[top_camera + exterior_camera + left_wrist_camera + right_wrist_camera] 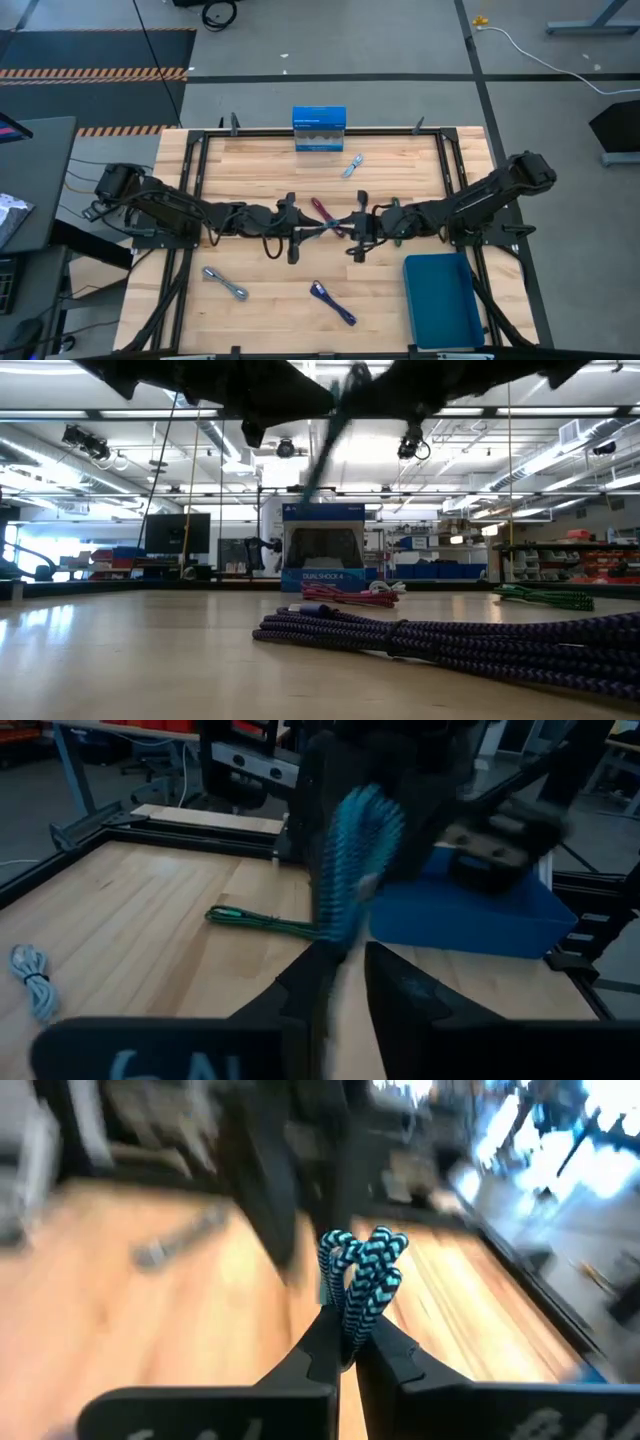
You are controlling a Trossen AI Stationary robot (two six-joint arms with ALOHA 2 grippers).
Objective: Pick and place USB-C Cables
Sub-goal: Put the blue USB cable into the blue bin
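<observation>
A teal cable (pixel 330 228) hangs in the air over the table's middle, between my two grippers. My right gripper (pixel 350 1335) is shut on it. My left gripper (pixel 345 955) is open and faces the right one (pixel 356 230). The cable's lower end (pixel 332 932) hangs well below the left gripper's fingertips; I cannot tell whether the cable touches them. A maroon cable (pixel 322 210) lies just beyond. A pale silver-blue cable (pixel 352 166), a grey cable (pixel 225 283), a navy cable (pixel 333 302) and a dark green cable (pixel 260 923) lie flat on the table. My right gripper pinches the teal cable bundle (pixel 352 1308) between its two fingers. The bundle's looped end (pixel 365 1252) sticks out past the fingertips. The cable is lifted clear of the table and slants down toward my left gripper (pixel 325 440).
An upright blue-and-white box (pixel 319 128) stands at the table's far edge. A blue bin (pixel 443 298) sits at the near right. A black frame (pixel 200 150) runs around the tabletop. The navy cable (pixel 450 640) lies close to the low camera.
</observation>
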